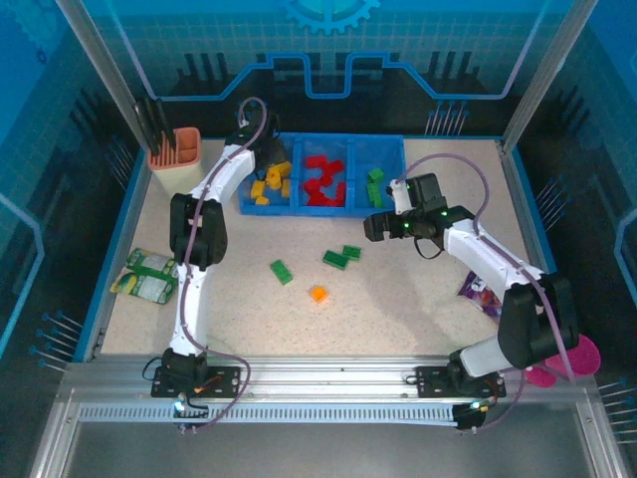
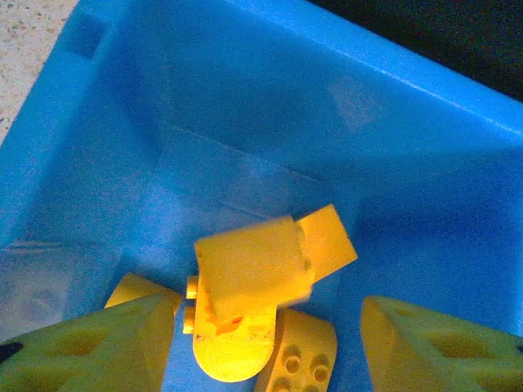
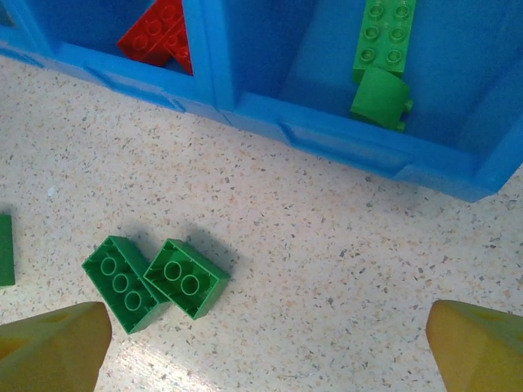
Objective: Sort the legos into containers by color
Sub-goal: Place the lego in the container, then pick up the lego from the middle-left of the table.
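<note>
Red, green, yellow legos (image 1: 323, 181); blue tray (image 3: 327, 139)

— Surface?
— Speckled table (image 1: 398, 319)
— Directly on it?
— Blue tray (image 1: 328, 210) at far edge; mid-table, lone green brick (image 1: 282, 271), pair of green bricks (image 1: 341, 257), orange brick (image 1: 318, 294); green packet (image 1: 147, 276) left, purple packet (image 1: 478, 294) right, tan cup (image 1: 175, 149) far-left corner

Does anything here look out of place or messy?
A few bricks lie loose on the table, but nothing looks mis-sorted: the blue plastic tray holds yellow bricks, red bricks and green bricks in separate compartments. What also seems out of place is a crumpled green snack packet at the left edge of the table and a purple packet beside the right arm; neither is a brick.
</note>
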Tool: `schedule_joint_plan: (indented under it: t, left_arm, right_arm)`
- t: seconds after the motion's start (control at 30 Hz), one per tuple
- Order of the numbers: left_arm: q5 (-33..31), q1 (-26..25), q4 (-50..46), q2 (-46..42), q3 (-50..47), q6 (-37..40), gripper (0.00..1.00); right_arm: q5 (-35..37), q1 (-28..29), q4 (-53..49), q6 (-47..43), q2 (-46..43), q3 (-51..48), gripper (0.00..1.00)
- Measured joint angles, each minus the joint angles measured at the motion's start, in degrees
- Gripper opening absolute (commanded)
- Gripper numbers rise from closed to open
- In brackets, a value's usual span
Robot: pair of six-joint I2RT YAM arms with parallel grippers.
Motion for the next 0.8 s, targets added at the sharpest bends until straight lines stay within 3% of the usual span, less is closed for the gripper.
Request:
schedule_joint_plan:
  t: [0.17,0.37,0.6,0.8]
  left_arm:
    - [0.7,0.0,-0.2,-3.1,-4.4,0.0,0.64]
    - [1.8,-2.3,-0.5,-20.1,-22.3,0.0,0.65]
    - [2.1,-14.3,-2.3,-45.9,-46.3,-3.3,0.65]
    - [2.5,-20.8,-4.8,-55.5,-64.4,-14.4,0.67]
  right_arm:
    - [0.2,0.6,-0.1,0.0,-3.6,-0.5,1.0]
    - [0.0,0.8,1.0,0.0,-8.7,-3.7,1.0]
    - [-0.2,0.8,1.5,0.0,-11.8,-7.3,1.0]
    - [-1.1,0.8,1.9,0.0,-13.4,-7.4,1.0]
